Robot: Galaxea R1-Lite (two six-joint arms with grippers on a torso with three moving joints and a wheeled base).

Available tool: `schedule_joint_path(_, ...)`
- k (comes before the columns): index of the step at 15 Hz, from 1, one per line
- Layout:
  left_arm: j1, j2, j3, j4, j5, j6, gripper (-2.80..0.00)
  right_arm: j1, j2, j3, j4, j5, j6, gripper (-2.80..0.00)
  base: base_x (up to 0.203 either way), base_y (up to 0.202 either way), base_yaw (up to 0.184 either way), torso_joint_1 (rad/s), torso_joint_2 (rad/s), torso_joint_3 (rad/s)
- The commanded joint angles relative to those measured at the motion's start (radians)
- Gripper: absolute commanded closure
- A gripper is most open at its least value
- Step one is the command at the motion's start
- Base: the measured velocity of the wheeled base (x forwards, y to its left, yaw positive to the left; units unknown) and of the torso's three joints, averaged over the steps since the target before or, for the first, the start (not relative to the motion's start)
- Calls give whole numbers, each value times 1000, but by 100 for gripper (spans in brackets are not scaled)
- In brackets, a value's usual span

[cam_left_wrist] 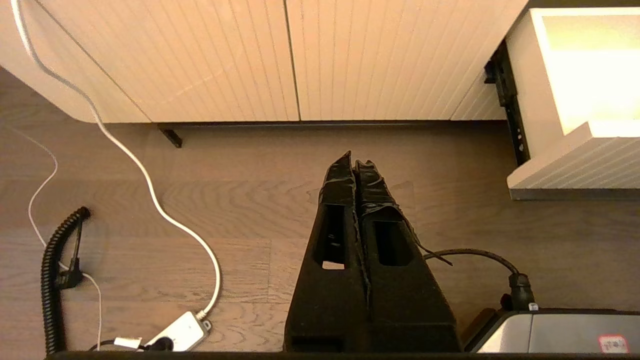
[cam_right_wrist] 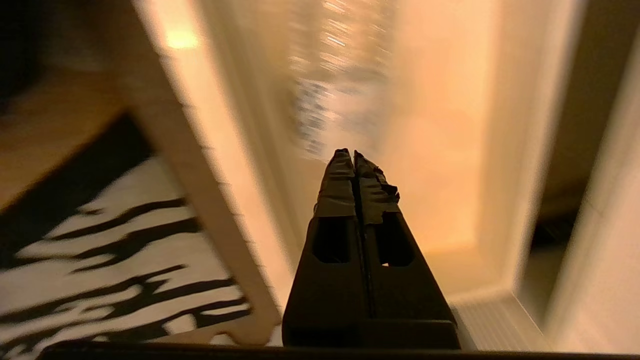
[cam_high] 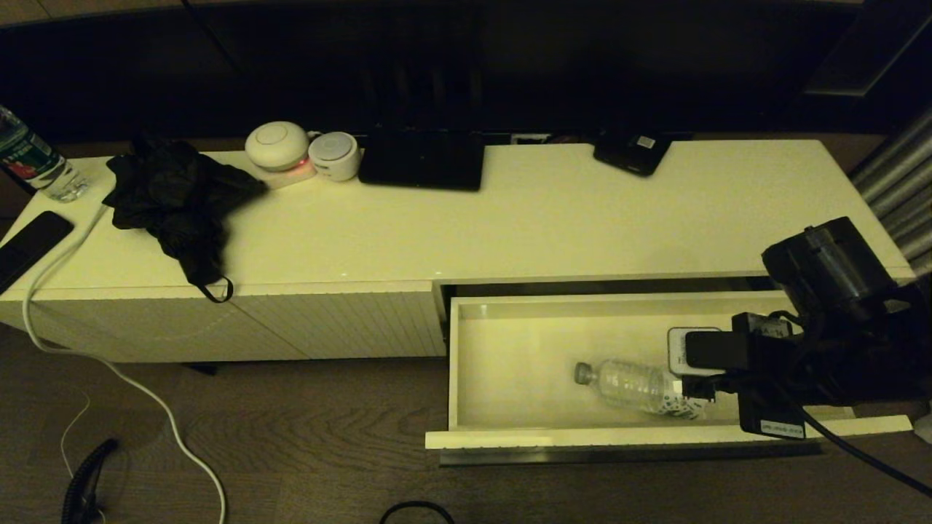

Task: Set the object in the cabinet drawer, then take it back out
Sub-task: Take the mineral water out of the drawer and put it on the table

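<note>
With the bottle [cam_high: 635, 387] lying in the open drawer [cam_high: 510, 439], the clenched, empty right gripper [cam_right_wrist: 354, 153] hovers above it and must open, I judge, to retrieve it.

The clear plastic water bottle [cam_high: 635, 388] with a grey screw cap lies on its side inside the open cabinet drawer [cam_high: 510, 342], near the front wall, its cap pointing left. The drawer is wide, shallow and cream, pulled out from the right part of the long cream cabinet [cam_high: 553, 218].
</note>
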Motion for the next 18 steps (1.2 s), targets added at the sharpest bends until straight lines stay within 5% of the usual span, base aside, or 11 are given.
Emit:
schedule_joint_path(1,0,-2,2,-1,0,0,0,1,75,-66,70,66,-4,0,0,0,0,0,0,0)
schedule_joint_path(14,0,-2,0,-1,0,0,0,-68,214,-144,76,113,-30,0,0,0,0,0,0,0)
schedule_joint_path(18,0,-2,2,-1,0,0,0,-103,221,-152,80,116,-101,0,0,0,0,0,0,0)
